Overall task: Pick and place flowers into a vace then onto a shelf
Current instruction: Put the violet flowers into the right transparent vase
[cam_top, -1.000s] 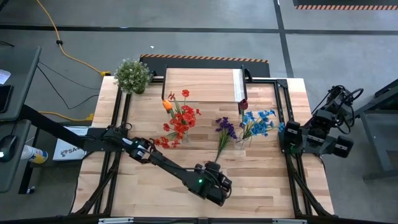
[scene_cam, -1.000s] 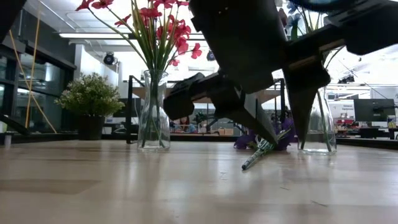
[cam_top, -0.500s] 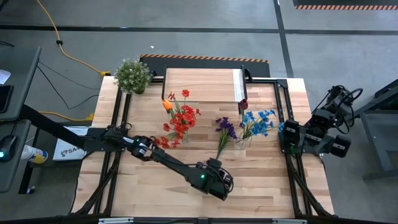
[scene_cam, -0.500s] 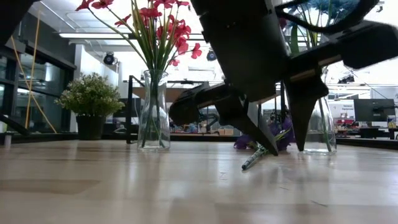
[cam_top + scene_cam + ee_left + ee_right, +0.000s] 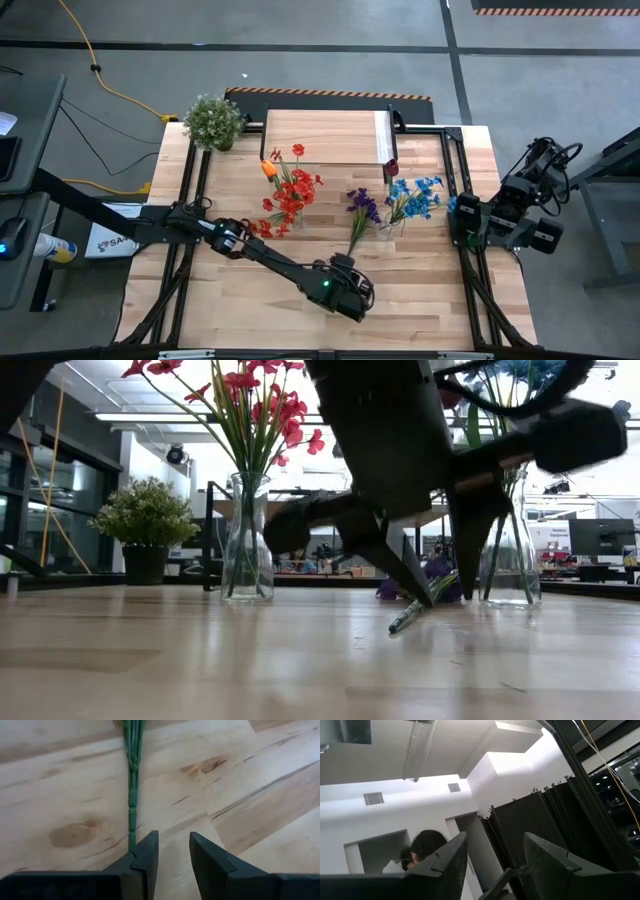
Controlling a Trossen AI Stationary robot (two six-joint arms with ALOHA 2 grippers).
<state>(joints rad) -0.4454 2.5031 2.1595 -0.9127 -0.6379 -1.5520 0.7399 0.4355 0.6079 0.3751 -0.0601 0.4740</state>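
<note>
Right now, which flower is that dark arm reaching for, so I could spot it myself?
Start at the light wooden table, between the two clear glass vases of red flowers and blue flowers. The purple flower bunch lies there, the only one flat on the wood.

Grey concrete floor (image 5: 330, 60) (yellow cable (image 5: 100, 85) crossing).

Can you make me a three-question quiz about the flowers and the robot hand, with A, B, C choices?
1. Where are the purple flowers?
A. lying on the table
B. in a vase
C. on the shelf

2. What colour are the flowers in the glass vase next to the potted plant?
A. yellow
B. white
C. red

3. The left gripper is:
A. squeezing the stem
B. open, holding nothing
C. holding a vase

Answers: 1 A, their stem lies flat on the wood. 2 C, red blooms top it. 3 B, only bare wood shows between its fingers.
</note>
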